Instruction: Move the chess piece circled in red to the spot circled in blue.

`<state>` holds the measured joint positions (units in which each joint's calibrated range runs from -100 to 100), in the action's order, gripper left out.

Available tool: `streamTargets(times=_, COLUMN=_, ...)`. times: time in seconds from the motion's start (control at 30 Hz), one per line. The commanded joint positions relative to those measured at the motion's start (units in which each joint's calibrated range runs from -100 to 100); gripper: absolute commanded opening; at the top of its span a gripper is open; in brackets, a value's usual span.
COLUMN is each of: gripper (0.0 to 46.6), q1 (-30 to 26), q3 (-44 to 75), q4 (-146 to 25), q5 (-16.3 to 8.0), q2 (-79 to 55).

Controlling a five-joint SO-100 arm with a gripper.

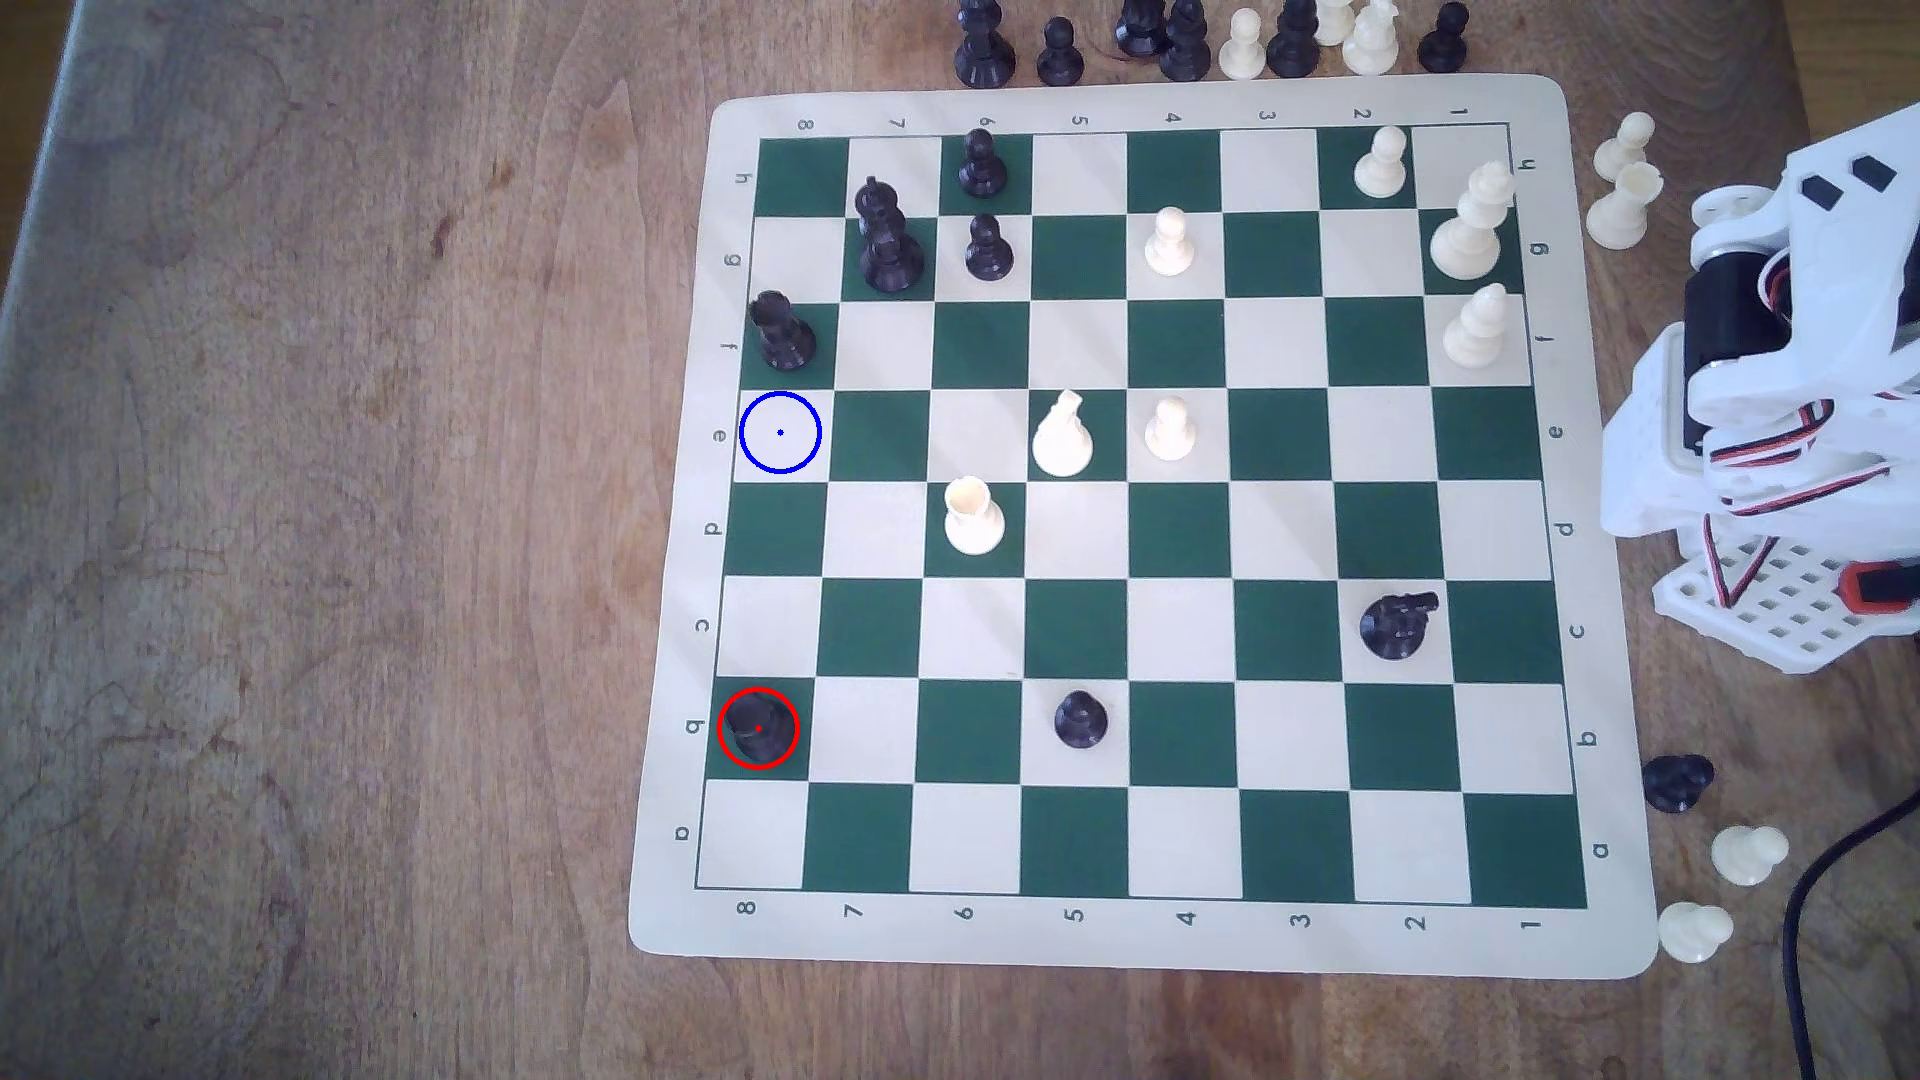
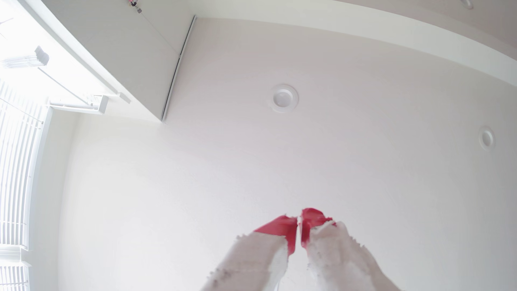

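Nothing started yet: pincer (image 2: 298, 223) nearly closed, empty, aimed at the ceiling. Next it must reach the circled rook (image 1: 757, 725) far across the board (image 1: 1143, 940).

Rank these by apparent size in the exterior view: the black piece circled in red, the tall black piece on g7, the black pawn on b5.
1. Tall black piece on g7, clearly largest.
2. Black piece circled in red.
3. Black pawn on b5, only slightly smaller; seen nearly from above, so this order is unsure.

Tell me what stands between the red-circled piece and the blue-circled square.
Nothing: in the exterior view, the two squares between the black rook and the blue-circled square along the board's edge column are bare.
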<state>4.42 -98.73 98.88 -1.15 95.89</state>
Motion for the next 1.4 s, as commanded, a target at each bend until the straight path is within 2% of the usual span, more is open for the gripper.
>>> streamTargets(times=0.0, gripper=0.2, q1=-1.80, q3=-1.17, q4=0.79, q5=0.20, q2=-0.05)
streamTargets(times=0.1, gripper=0.2, q1=-2.82, q3=-1.17, q4=-1.91, q5=0.20, q2=-0.05)
streamTargets(times=0.4, gripper=0.2, q1=-3.53, q3=-1.17, q4=-39.92, q5=-0.10, q2=-0.14)
streamTargets(times=0.67, gripper=0.2, q1=-2.51, q3=0.28, q4=-57.69, q5=-0.10, q2=-0.14)
streamTargets(times=0.83, gripper=0.2, q1=-2.74, q3=4.81, q4=-79.39, q5=-0.15, q2=-0.14)
streamTargets(times=0.97, gripper=2.0, q1=-1.73, q3=10.79, q4=-97.25, q5=-0.20, q2=-0.14)
streamTargets(times=1.1, gripper=1.5, q1=-0.32, q3=19.59, q4=-117.31, q5=-0.15, q2=-0.82)
streamTargets(times=1.27, gripper=0.3, q1=-1.80, q3=34.27, q4=-129.68, q5=-0.29, q2=-16.10)
streamTargets(times=1.37, gripper=0.3, q1=-4.78, q3=45.70, q4=-136.64, q5=-0.63, q2=-29.26)
